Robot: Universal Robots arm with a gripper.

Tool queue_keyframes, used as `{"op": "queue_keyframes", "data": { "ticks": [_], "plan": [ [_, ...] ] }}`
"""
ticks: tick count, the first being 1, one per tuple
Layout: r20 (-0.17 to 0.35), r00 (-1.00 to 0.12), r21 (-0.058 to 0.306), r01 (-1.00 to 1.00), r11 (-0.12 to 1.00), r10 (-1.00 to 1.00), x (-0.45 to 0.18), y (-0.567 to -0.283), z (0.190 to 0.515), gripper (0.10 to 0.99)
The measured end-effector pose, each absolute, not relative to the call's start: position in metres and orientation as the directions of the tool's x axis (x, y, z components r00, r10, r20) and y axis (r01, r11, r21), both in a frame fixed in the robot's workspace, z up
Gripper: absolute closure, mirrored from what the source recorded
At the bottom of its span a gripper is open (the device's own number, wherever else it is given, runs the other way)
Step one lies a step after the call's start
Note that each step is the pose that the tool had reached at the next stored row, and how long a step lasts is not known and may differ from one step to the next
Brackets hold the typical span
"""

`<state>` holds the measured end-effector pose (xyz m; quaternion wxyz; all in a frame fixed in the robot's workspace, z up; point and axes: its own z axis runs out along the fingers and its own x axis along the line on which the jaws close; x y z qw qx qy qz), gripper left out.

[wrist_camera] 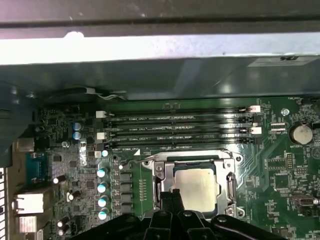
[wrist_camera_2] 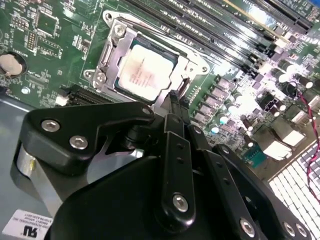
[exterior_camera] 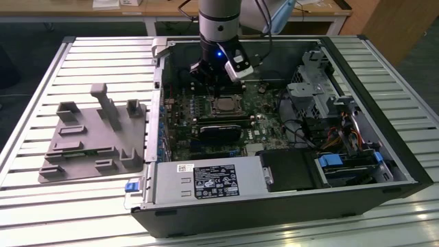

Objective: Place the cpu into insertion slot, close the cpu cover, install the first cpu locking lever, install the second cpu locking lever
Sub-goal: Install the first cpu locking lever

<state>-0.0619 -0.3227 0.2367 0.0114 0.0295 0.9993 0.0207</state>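
Item: cpu (exterior_camera: 223,106), dull silver square, lying flat in the insertion slot (wrist_camera: 170,175) on the green motherboard (wrist_camera_2: 45,45) inside the open computer case (exterior_camera: 357,67). The cpu cover (wrist_camera_2: 111,55), a silvery frame, lies down around the chip, whose top shows through the cut-out in both wrist views. Jaws: the gripper (exterior_camera: 217,88) stands at about 12 o'clock from the cpu in the exterior view, pointing down into the case. Its black fingertips (wrist_camera: 171,196) are pressed together with nothing seen between them. In the second wrist view the tips (wrist_camera_2: 173,97) sit at the frame's edge, just beside the chip and not over its centre; I cannot tell whether they touch the frame. Also present: memory slots (wrist_camera: 175,127) beside the socket; a power supply (exterior_camera: 205,180) at 6 o'clock from the cpu; a grey moulded fixture (exterior_camera: 89,139) at 9 o'clock from the case, on the slatted surface (exterior_camera: 41,62).
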Motion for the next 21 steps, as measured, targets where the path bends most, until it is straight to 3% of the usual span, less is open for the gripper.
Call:
{"op": "queue_keyframes", "data": {
  "ticks": [21],
  "plan": [
    [-0.04, -0.997, 0.043, 0.058, 0.997, 0.059, -0.078, -0.323, 0.253, 0.984]
  ]
}}
